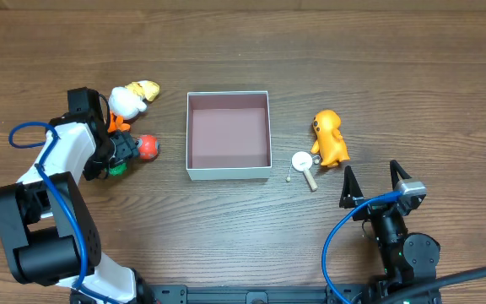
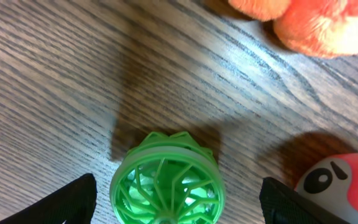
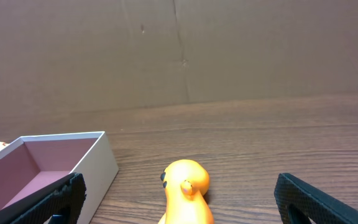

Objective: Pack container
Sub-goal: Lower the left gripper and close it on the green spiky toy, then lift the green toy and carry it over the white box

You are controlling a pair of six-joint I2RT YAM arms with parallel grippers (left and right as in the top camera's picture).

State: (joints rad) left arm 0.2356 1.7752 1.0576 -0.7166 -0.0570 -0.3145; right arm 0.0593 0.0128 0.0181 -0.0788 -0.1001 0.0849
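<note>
Dark wood-grain table (image 1: 243, 245) — brown cardboard wall (image 3: 229, 50) behind.

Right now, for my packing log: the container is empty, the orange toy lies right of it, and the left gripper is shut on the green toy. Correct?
No: the left wrist view shows the left gripper open, fingers either side of the green toy. The container is empty, the orange toy right of it.

Container (image 1: 228, 173) white w/ pink inside; toy (image 1: 331, 138) orange (wheel (image 2: 165, 186) green).
</note>
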